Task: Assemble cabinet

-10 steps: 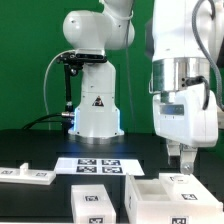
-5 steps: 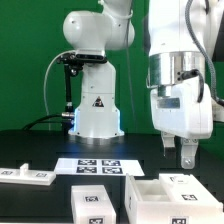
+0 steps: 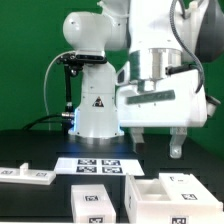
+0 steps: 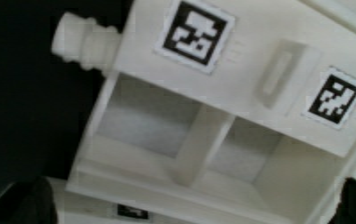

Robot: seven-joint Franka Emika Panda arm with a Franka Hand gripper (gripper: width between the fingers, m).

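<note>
A large white robot arm fills the upper right of the exterior view. It rises from a white base at the back centre and stands before a green backdrop. A black table stretches across the lower part of the scene. The cabinet, a white open box with inner walls and a black-and-white square tag on its upper face, sits on the table at the exterior view's lower right. It is below the arm's claw and apart from it. Just beside the cabinet, toward the exterior view's left, a white block with two tags stands on the table. Farther to that left is a long narrow panel with small tags. Behind these two, in front of the base, the marker board lies flat and shows several tags. The claw hangs in the air above the cabinet. Its two grey fingers are spread wide apart, with nothing between them. In the wrist view the cabinet fills the picture at a tilt. It shows two open compartments side by side, split by a thin wall, and two tags on the face above them. A short ribbed white peg sticks out from one corner of that face.
</note>
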